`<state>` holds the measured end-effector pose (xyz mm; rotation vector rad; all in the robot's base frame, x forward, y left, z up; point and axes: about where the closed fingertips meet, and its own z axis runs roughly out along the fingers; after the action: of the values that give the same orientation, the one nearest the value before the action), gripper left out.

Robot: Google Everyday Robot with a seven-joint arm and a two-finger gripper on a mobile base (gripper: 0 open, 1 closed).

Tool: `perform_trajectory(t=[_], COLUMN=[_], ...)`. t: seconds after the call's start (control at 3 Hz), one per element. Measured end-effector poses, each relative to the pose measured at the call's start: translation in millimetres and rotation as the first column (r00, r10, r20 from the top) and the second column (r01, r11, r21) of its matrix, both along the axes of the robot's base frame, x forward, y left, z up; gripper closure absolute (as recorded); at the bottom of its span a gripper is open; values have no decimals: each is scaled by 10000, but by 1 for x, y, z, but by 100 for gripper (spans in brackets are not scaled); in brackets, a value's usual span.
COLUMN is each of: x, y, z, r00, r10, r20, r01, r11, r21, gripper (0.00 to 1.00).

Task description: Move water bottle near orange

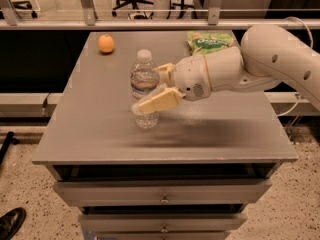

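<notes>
The water bottle is clear and ribbed with a white cap. It stands upright near the middle of the grey table. The orange lies at the table's far left corner, well apart from the bottle. My gripper reaches in from the right on a white arm. Its tan fingers are spread open on either side of the bottle's body: one in front and one behind. I cannot tell whether they touch it.
A green snack bag lies at the far right of the table, behind the arm. Drawers sit under the tabletop. A railing and office chairs stand behind. A black shoe shows at the lower left on the floor.
</notes>
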<state>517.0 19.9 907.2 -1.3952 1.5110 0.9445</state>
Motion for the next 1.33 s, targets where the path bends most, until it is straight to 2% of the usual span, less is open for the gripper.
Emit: perform_trajectory(t=[0.33,0.67,1.0,1.33], x=[3,19,40,52], y=[9,-3,-26,-46], z=[0,13,51,66], r00=[9999,9990,9883,9766], r10=[-33,-373,-1062,-1490], r20=[-162,234,1098,1551], r01=[36,371,1135,1654], r11=[9998,9993,9916,9813], r21=[201,103,-621,-987], gripper=[64,88,100,100])
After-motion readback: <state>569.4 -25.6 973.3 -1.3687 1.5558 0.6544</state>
